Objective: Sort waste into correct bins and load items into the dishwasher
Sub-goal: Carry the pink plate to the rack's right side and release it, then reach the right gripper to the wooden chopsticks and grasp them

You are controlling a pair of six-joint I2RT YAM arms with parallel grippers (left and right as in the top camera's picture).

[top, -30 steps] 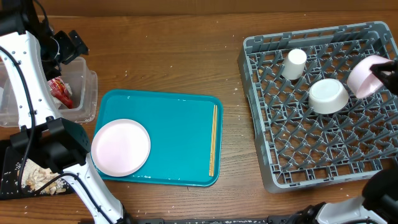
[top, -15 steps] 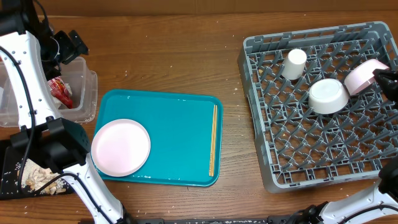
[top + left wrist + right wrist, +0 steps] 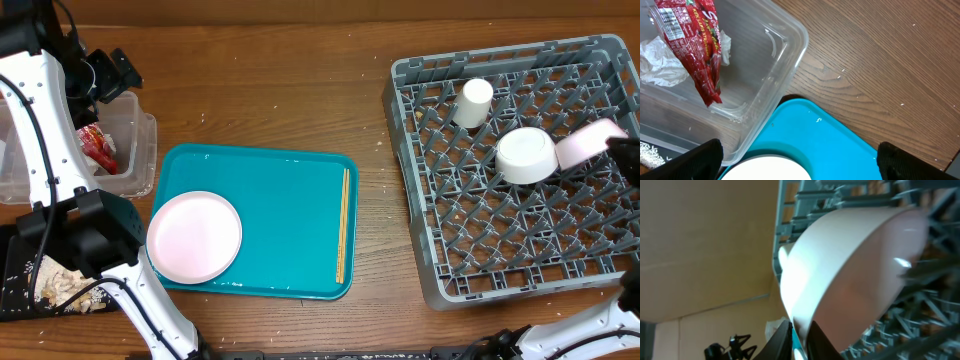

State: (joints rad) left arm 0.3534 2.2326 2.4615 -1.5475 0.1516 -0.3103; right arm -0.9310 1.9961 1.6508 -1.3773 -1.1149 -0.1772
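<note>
Nearest, at 8 o'clock on the table, the black tray is cut off by the picture's edge and half covered by the base of the left arm. White rice scraps speckle the tray. A crumpled pale lump on it is too blurred to name.

Just at 3 o'clock of it lies the teal tray. It bears the pink plate in its 8 o'clock corner and the chopsticks lengthwise along its 3 o'clock edge.

Farther off, at 9 to 10 o'clock, the arm hides much of the clear tub from above. Inside it the red wrapper touches the crumpled white tissue. The wrapper carries white lettering and a barcode, both unreadable. The left gripper hangs over the tub's corner with its fingers spread wide and nothing between them. Only their tips show.

At 3 o'clock stands the grey rack, its outer side cut off. The white bowl sits slightly toward 12 o'clock of the rack's centre. The pale dish leans tilted on the pegs just at 3 o'clock of the bowl. The right gripper, mostly outside the overhead view, has its narrow jaws pinching the dish's rim.

Farthest, at the rack's 11 o'clock, is the white cup. It stands upside down.
</note>
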